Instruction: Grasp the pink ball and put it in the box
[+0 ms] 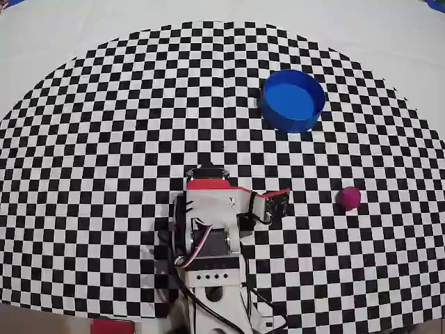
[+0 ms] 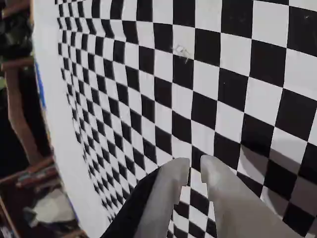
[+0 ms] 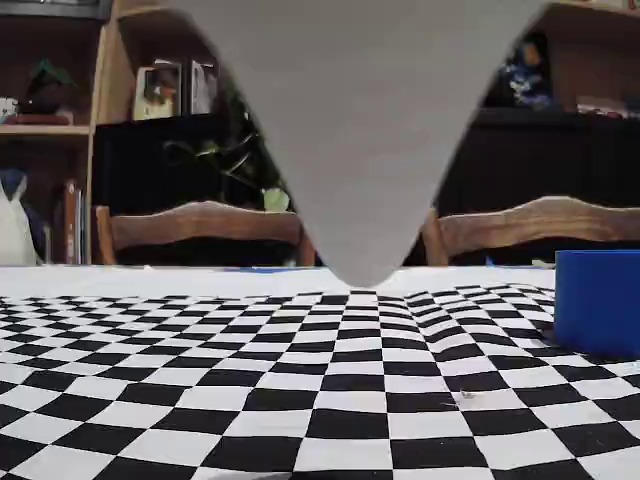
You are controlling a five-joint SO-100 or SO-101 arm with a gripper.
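In the overhead view the pink ball [image 1: 349, 197] lies on the checkered cloth at the right. The round blue box [image 1: 293, 99] stands behind it, further back and a little to the left; its side also shows at the right edge of the fixed view [image 3: 598, 300]. My gripper [image 1: 280, 206] sits folded low over the arm's base and points forward, several squares left of the ball. In the wrist view my gripper [image 2: 195, 166] is empty, its two grey fingers almost together with only a thin slit between them. The ball and box are out of the wrist view.
The arm's base and cables [image 1: 208, 278] fill the near middle of the cloth. A grey pointed shape [image 3: 360, 130] hangs from the top of the fixed view and hides the middle. Wooden chairs [image 3: 200, 225] and shelves stand beyond the table's far edge.
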